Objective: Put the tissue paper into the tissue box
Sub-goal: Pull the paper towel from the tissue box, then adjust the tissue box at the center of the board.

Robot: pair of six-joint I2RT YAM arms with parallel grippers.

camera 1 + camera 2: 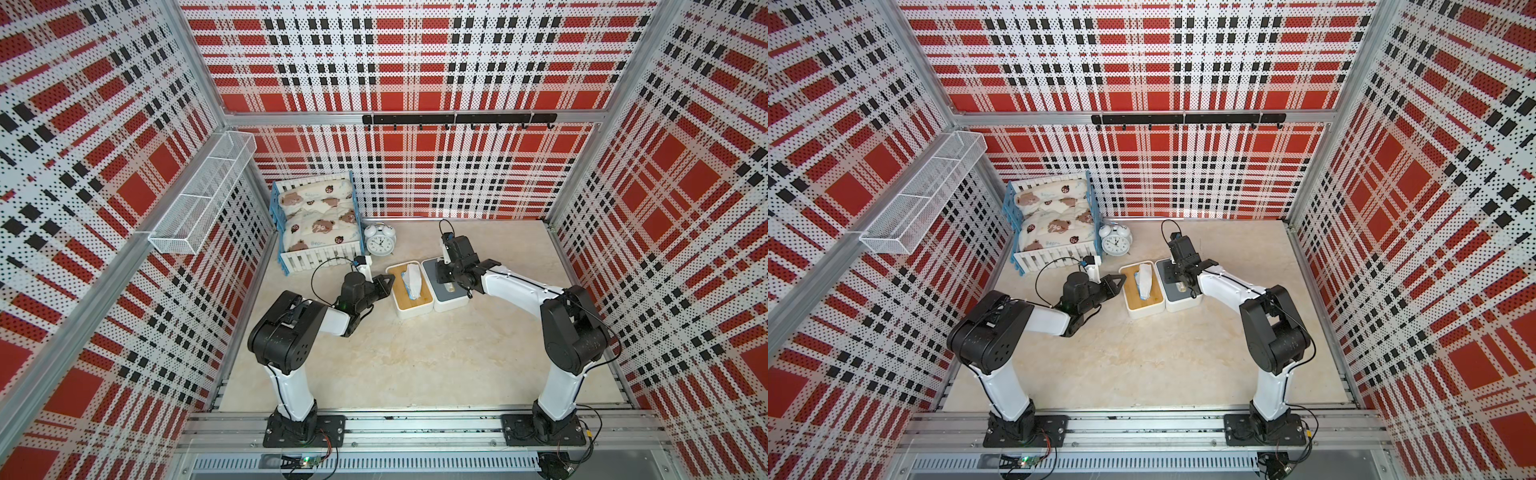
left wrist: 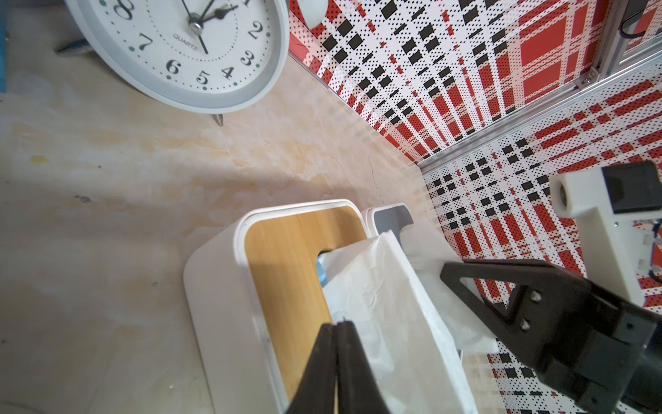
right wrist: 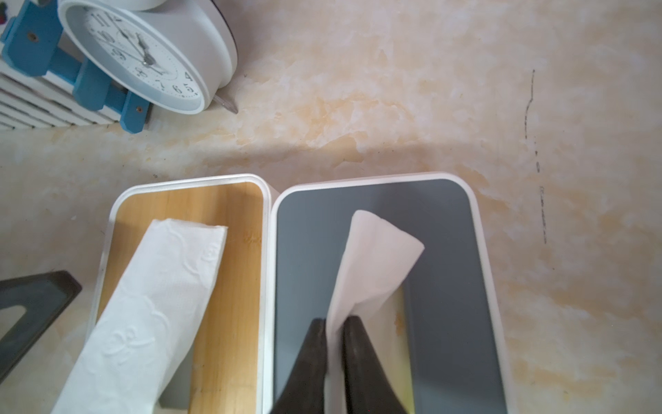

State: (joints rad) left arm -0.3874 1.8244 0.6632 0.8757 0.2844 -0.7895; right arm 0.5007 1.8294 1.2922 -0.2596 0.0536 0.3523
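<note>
A: Where is the tissue paper?

B: The tissue paper [image 3: 372, 258] is on the grey-lidded tissue box [image 3: 447, 251], which stands just beside the wood-lidded box [image 3: 245, 304], on that box's right. One end lies loose and folded across the grey lid. The rest runs in between the fingers of the right pincer [image 3: 335, 320], over the lid's slot [image 3: 399, 333].

A: Is the right pincer pinching it?

B: Its two fingers stand a narrow slit apart, and the paper fills the slit. Whether they press on it, I cannot tell.

A: And the left pincer?

B: The left pincer [image 2: 336, 322] is pressed together, finger against finger. It is on the left of the wood-lidded box, with its tips just beside that box's rim.

A: What is in the wood-lidded box?

B: A second white tissue [image 3: 154, 304] stands out of the opening in its lid, long and creased, leaning along the wood.

A: Anything else near it?

B: A white alarm clock [image 1: 380, 240] stands near the far end of the wood-lidded box. Past the clock is a toy bed [image 1: 318, 220] with bear-print bedding. Everything rests on the pale marbled table [image 1: 415, 353].
</note>
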